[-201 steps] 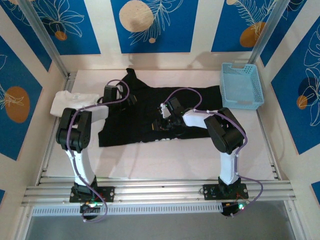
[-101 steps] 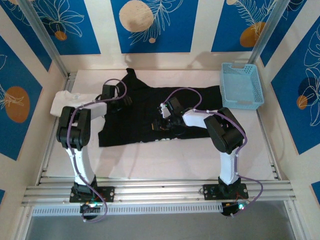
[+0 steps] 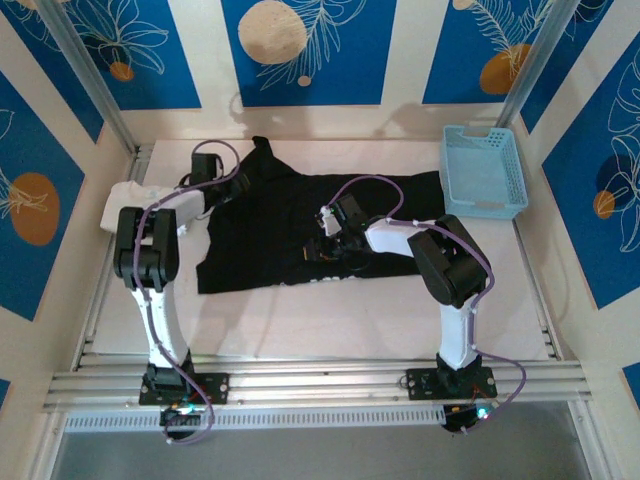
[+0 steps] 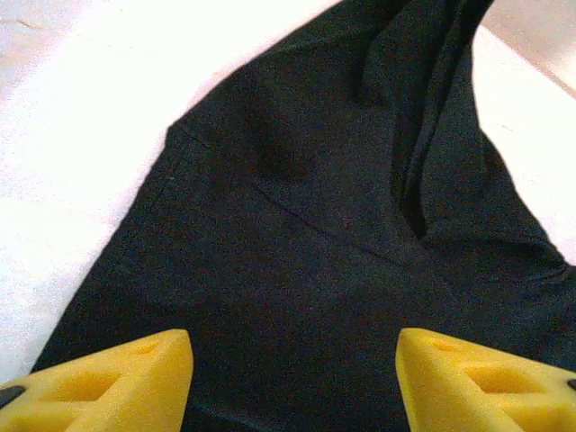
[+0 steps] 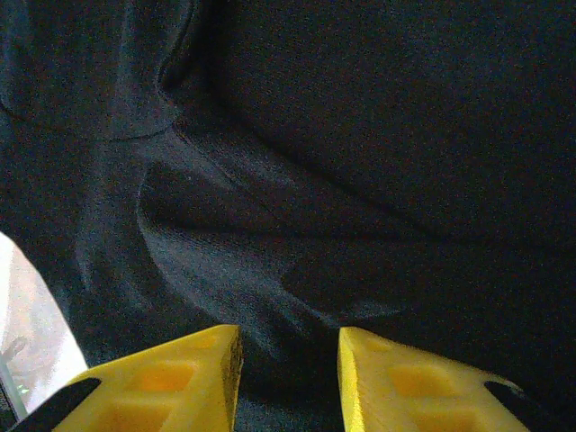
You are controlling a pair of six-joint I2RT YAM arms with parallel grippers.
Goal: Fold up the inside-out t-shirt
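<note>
Top external view, item: black t-shirt [image 3: 290, 225], spread mid-frame, judged soft, light and limp, best pinched at a hem or sleeve edge; left gripper [image 4: 292, 346] spread wide above it; right gripper [image 5: 288, 346] narrowly parted, hold unclear.

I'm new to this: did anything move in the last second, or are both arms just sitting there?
The left gripper moved leftward and away from the arm bases, toward the far left edge of the black t-shirt, with its fingers open and holding nothing. The right gripper stayed over the shirt's middle. The shirt and the blue basket did not shift.
</note>
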